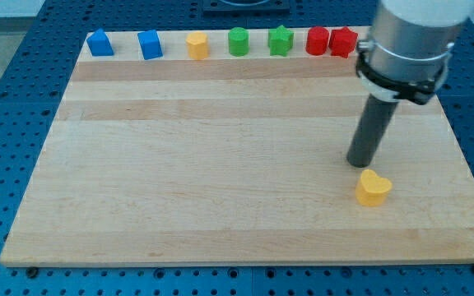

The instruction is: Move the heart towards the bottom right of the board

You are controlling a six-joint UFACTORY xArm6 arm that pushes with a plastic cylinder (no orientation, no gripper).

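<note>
My tip [358,163] sits just above-left of the yellow heart [373,188], seemingly not touching; no jaws exist to clench.

So the arm comes in from the view's top right, silver wrist with a black collar, dark rod hanging straight down. My tip [359,164] looks planted on the table, I think.

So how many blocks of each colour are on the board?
Blue: 2
Yellow: 1, and the yellow heart
Green: 2
Red: 2
Total: 8 blocks
</note>
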